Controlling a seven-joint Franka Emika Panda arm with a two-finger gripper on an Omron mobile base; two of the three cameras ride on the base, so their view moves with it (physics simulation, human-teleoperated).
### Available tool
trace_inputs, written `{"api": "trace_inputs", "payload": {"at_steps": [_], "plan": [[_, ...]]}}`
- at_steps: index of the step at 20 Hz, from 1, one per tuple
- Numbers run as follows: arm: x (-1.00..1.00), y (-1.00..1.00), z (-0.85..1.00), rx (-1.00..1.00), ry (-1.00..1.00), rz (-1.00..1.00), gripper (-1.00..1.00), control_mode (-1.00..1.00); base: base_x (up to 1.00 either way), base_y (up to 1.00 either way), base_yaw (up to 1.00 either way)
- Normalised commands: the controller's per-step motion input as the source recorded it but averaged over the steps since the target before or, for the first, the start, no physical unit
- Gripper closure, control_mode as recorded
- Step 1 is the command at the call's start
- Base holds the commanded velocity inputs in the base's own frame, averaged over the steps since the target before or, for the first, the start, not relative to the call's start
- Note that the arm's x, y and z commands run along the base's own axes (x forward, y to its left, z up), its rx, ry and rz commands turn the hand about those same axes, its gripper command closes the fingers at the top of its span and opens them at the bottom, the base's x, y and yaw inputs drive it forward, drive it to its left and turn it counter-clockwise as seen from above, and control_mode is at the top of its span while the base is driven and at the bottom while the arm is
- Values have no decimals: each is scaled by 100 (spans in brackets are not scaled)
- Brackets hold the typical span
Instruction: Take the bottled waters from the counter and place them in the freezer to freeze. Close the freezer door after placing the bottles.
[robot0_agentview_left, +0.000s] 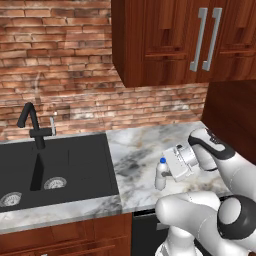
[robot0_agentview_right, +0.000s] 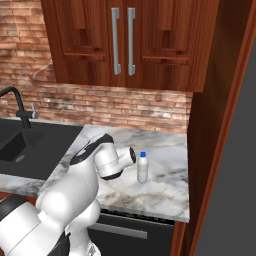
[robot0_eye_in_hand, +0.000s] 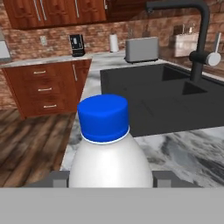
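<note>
Bottled water (robot0_eye_in_hand: 109, 148) between end effector (robot0_eye_in_hand: 109, 178) fingertips

My arm (robot0_agentview_left: 200, 215) is glossy white, built of rounded, swollen links with smooth shells. Dark, near-black rings and caps mark the joints, one round cap showing grey at its centre. A black band curves along my forearm (robot0_agentview_left: 220, 150). My wrist ends in a pale grey boxy block. My finger tips (robot0_eye_in_hand: 59, 178) are small, grey and square-edged.
</note>
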Motion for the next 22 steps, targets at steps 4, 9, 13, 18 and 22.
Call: {"api": "trace_inputs", "payload": {"at_steps": [4, 9, 13, 18, 22], "plan": [[0, 0, 0, 0, 0, 0, 100, -100, 0, 0, 0], [-11, 0, 7, 0, -2, 0, 100, -100, 0, 0, 0], [-33, 4, 36, 0, -14, 0, 100, -100, 0, 0, 0], [-28, 10, 38, -3, -17, 0, 100, -100, 0, 0, 0], [-15, 15, 40, -2, -12, 0, 100, -100, 0, 0, 0]]}}
